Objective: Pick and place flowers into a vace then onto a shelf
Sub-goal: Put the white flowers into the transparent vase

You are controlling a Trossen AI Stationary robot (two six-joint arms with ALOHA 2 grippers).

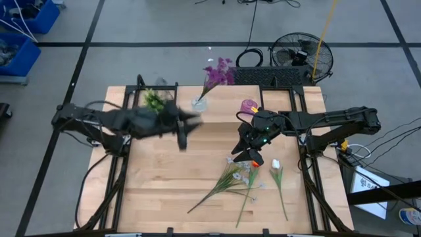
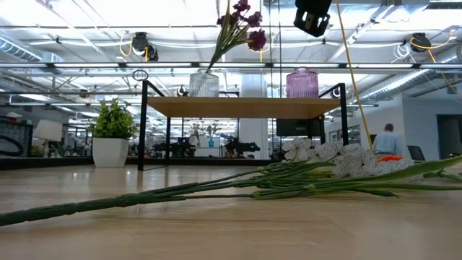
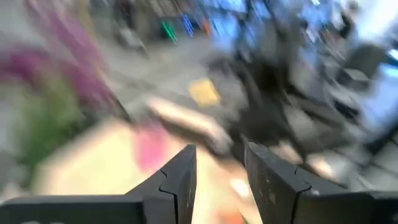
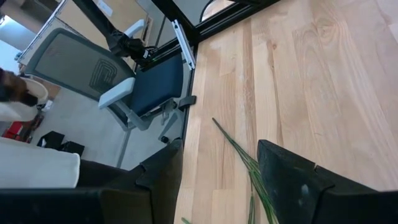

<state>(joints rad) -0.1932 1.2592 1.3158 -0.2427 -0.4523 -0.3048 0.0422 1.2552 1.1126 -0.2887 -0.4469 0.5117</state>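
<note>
Right gripper [image 1: 248, 153] w/ fingers apart, empty, well above flowers [image 1: 238, 179] on table; left gripper [image 1: 182, 136] likewise apart.

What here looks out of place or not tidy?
The purple flowers lean sideways in the clear vase on the shelf. The other flowers lie loose on the table, stems crossing. Nothing looks spilled or damaged.

Purple flowers [image 1: 219, 71], pink vase [image 2: 302, 83], green stems [image 1: 227, 184]

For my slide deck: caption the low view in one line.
Purple flowers in a clear vase on the shelf; remaining stems lie on the table.
</note>
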